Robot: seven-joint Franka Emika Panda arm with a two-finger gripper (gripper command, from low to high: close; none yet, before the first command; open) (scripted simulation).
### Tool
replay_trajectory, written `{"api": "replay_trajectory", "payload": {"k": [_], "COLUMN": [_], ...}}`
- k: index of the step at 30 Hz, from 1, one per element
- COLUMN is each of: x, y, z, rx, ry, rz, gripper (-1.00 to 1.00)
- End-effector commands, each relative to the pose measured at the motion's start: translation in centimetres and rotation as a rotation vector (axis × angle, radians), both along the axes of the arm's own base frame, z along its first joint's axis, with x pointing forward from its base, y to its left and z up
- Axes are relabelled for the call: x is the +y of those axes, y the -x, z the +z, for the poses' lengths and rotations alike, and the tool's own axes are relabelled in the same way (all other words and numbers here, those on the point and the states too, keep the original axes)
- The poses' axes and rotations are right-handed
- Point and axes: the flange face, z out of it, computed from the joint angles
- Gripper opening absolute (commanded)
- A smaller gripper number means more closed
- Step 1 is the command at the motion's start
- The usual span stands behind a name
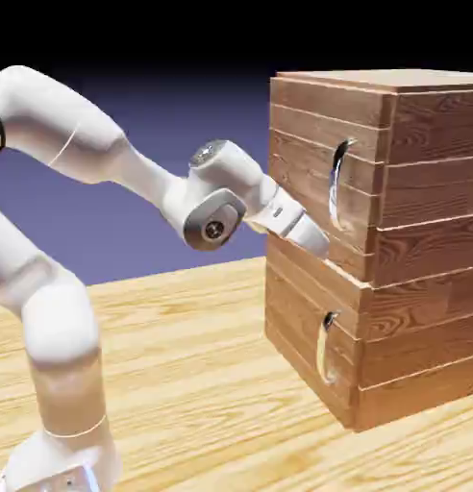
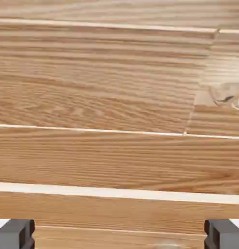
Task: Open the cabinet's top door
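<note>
The cabinet (image 1: 423, 240) of reddish-brown planks stands at the exterior view's right. Its top door (image 1: 303, 168) lies flush with the cabinet's front and carries a long curved silver handle (image 1: 338, 183). My gripper (image 1: 319, 238) is right up against the door's lower part, below and a little left of that handle. In the hand view the door's wood planks (image 2: 92, 87) fill the picture. The gripper (image 2: 119, 236) is open, its grey fingertips (image 2: 14, 234) far apart with nothing between them. A glimpse of the silver handle (image 2: 229, 96) shows at the right edge.
Below the top door is the shorter lower panel (image 1: 298, 322) with its small silver handle (image 1: 324, 348). The cabinet stands on a light wooden table (image 1: 202, 384). My white arm (image 1: 87, 144) reaches in from the lower left.
</note>
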Motion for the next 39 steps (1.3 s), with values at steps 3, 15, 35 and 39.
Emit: {"api": "replay_trajectory", "payload": {"k": [3, 15, 35, 39], "x": [0.7, 2.4, 1.5, 0.8], "y": [0.2, 1.9, 5.1, 5.5], "z": [1.1, 4.7, 7.1, 7.1], "rx": [-0.025, -0.137, -0.381, -0.437], "ry": [0.009, 0.042, 0.055, 0.047], "rz": [0.008, 0.02, 0.003, -0.001], "gripper": [0.0, 0.0, 0.0, 0.0]}}
